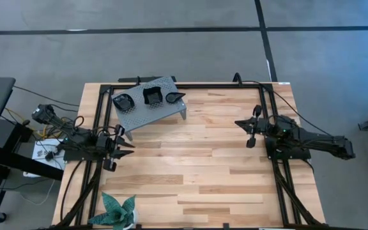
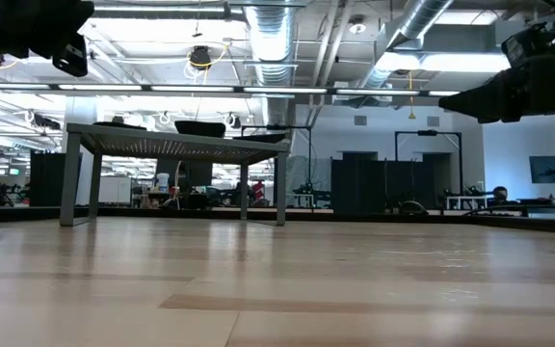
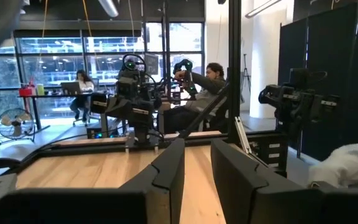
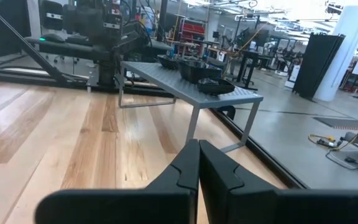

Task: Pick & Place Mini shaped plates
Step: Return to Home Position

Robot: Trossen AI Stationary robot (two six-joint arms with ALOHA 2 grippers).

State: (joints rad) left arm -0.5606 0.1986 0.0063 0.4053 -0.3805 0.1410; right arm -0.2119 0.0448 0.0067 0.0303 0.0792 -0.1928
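Three lots of small glossy black mini shaped plates (image 1: 124, 101) (image 1: 153, 95) (image 1: 175, 97) rest on top of a grey perforated stand (image 1: 147, 110) at the table's far left. The right wrist view shows them too (image 4: 197, 70), and in the low view they are dark shapes (image 2: 200, 127) on the stand's top. My left gripper (image 1: 128, 149) hangs open at the table's left edge, near the stand, with nothing between its fingers (image 3: 166, 171). My right gripper (image 1: 240, 122) is shut and empty at the right side, pointing toward the stand (image 4: 199, 163).
A green leafy plant (image 1: 119, 211) stands at the table's near left corner. Bare wooden tabletop (image 1: 197, 166) spreads between the two arms. A black frame (image 1: 190, 86) runs along the table's edges. People sit at desks in the room beyond (image 3: 210, 78).
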